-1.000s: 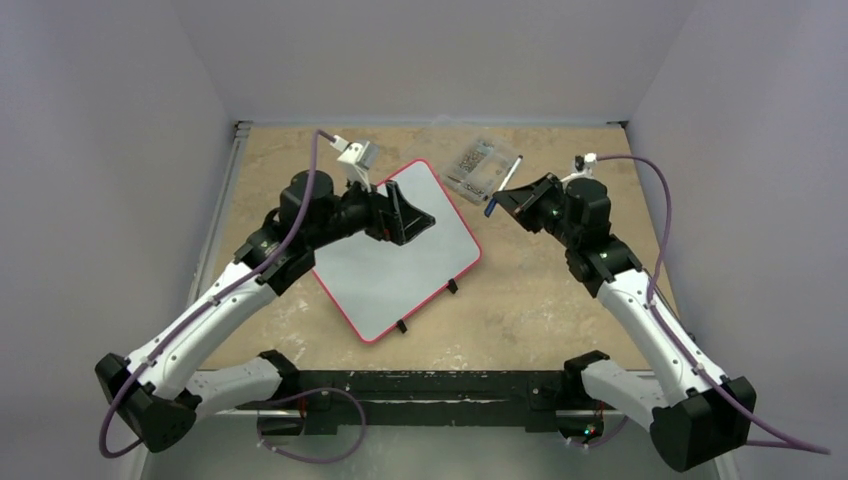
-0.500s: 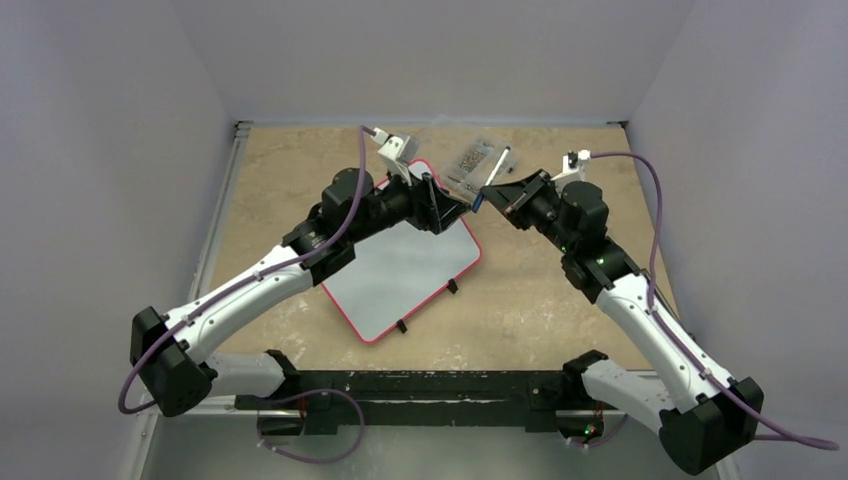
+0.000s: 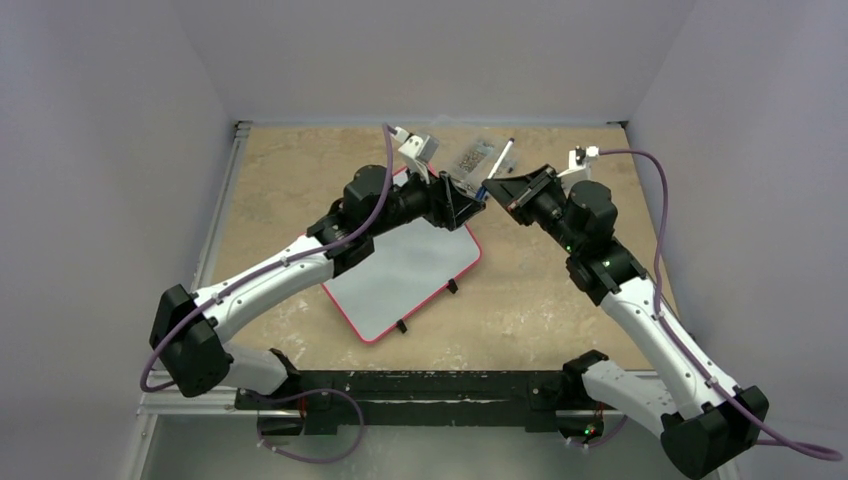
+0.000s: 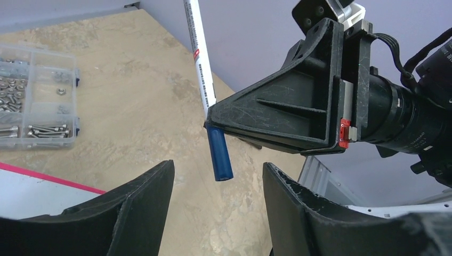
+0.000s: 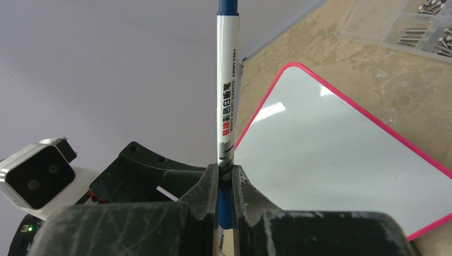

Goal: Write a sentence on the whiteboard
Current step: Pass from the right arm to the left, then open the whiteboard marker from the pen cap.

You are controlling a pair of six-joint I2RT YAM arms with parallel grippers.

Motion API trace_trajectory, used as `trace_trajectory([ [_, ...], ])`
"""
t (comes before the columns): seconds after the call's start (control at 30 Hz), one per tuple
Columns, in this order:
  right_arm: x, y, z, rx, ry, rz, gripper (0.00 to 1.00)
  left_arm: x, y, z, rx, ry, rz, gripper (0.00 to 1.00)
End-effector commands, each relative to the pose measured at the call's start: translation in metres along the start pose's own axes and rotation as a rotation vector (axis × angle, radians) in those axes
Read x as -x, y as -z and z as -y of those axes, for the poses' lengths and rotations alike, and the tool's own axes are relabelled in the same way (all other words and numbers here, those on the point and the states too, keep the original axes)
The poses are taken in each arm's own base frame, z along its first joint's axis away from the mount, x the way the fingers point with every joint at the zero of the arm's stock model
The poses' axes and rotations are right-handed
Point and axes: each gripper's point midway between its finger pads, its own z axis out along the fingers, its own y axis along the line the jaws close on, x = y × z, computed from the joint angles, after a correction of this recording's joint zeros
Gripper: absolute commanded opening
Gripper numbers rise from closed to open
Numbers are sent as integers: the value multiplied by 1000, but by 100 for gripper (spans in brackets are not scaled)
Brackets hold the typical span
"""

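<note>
The top external camera is looking down from above and behind the arm bases (image 3: 275, 372), framing the whole table (image 3: 280, 190) from far off. The left wrist camera is looking forward between its own fingers (image 4: 133, 213), sitting close to the marker (image 4: 201, 64) and facing the right gripper (image 4: 212, 121). The right wrist camera is looking along its own fingers, very near the marker, facing back toward the left wrist camera's white housing (image 5: 34, 176). All three views are sharing the marker, the whiteboard (image 3: 400, 270) and the clear box of screws (image 3: 468, 160).
</note>
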Motion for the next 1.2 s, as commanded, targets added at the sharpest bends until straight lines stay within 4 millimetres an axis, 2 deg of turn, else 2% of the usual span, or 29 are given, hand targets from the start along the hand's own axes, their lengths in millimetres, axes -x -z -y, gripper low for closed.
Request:
trace_trajectory([
  [0.0,11,7,-33,89,1,28,0,28,-7,25,-98,-23,79,57],
  [0.07,12,8,-34,95,2,28,0,25,-11,24,-97,-15,61,49],
  [0.27,6,10,-35,103,-13,3,0,19,-20,22,-103,2,46,48],
  [0.33,4,11,-34,105,-18,-5,0,20,-21,24,-114,-2,46,38],
  [0.47,1,15,-38,133,-13,-20,0,22,-22,30,-141,-21,24,4],
  [0.5,2,15,-41,148,0,-19,0,21,-21,31,-140,-25,9,0],
  [0.6,-6,22,-49,196,56,-66,0,21,-14,34,-143,-63,-24,0],
  [0.63,-8,24,-53,213,69,-83,17,21,-10,35,-141,-82,-34,0],
  [0.67,-10,26,-54,216,111,-98,50,20,-5,36,-140,-99,-49,0],
  [0.7,-12,29,-55,225,165,-119,77,21,-1,37,-144,-115,-63,0],
  [0.73,-15,32,-57,241,227,-137,96,22,6,42,-176,-131,-80,0],
  [0.83,-16,42,-68,298,350,-161,99,24,25,55,-237,-167,-153,0],
  [0.9,-10,49,-76,316,420,-142,99,33,38,66,-275,-205,-181,0],
  [1.0,-7,60,-89,377,507,-140,95,39,59,77,-340,-232,-227,0],
  [1.17,-26,78,-112,572,594,-261,91,42,83,81,-391,-239,-293,0],
])
